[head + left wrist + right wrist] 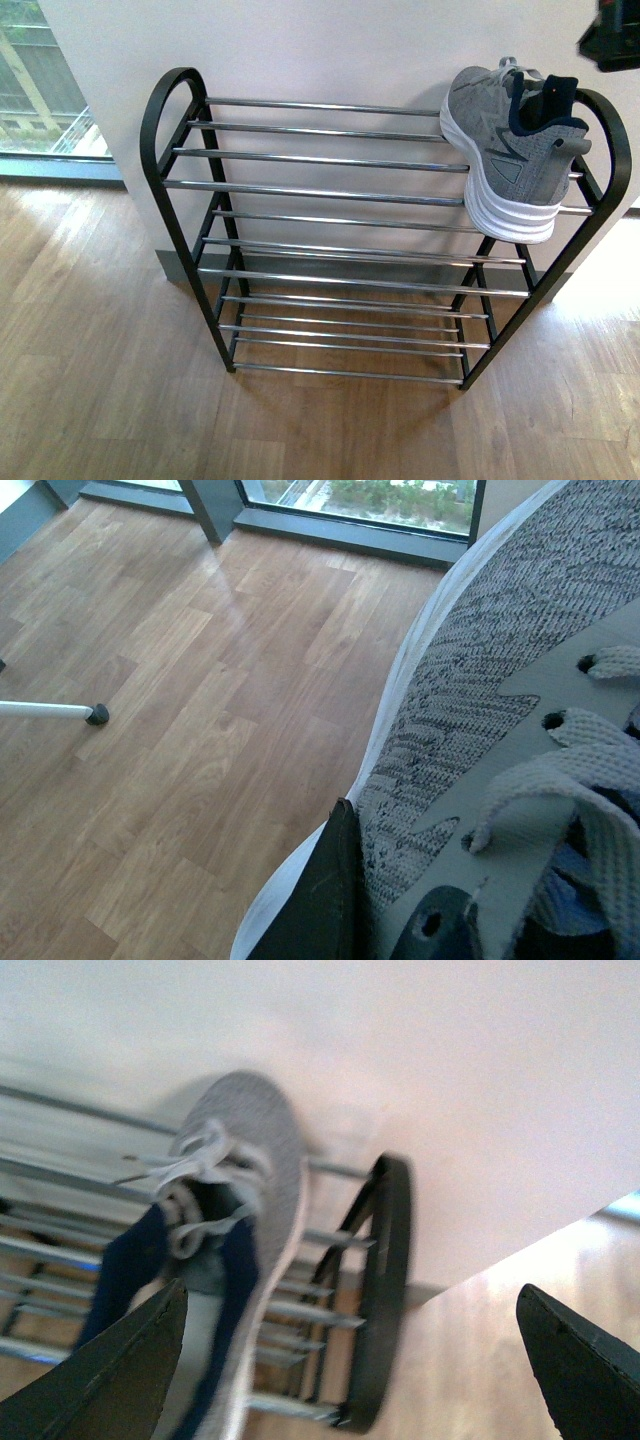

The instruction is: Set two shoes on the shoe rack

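Chrome and black metal: the shoe rack (160, 120) has several tiers of thin, shiny round bars. They run between two black end frames bent into rounded hoops.
Grey knit: the placed sneaker (510, 150) lies on the top tier at the rack's right end, close to the right hoop. It is tipped on its side, so its thick, ridged white sole faces the rack's front and left.
Dark collar: navy lining and pale flat laces show at the placed sneaker's opening.
Wood grain: the floor (100, 350) is warm brown plank. The rack stands on it against a plain white wall (300, 50).
Right wrist view only: it looks down on the placed sneaker (250, 1160) with its toe toward the wall, beside the right hoop of the rack (385, 1290). The picture is blurred.
Right gripper (350, 1290): jaws wide apart with nothing between them, above and clear of the rack.
Left wrist view only: the held sneaker (480, 680) fills the right half of the picture. Its coarse mottled weave, smooth grey eyelet panel, woven laces and white sole edge all show.
Left gripper (370, 915): jaws closed on the held sneaker, one dark finger (330, 900) pressed against its knit side, over the floor (200, 730).
Also there: a white leg with a black foot (95, 715) rests on the planks, and a dark-framed window (380, 500) lies beyond.
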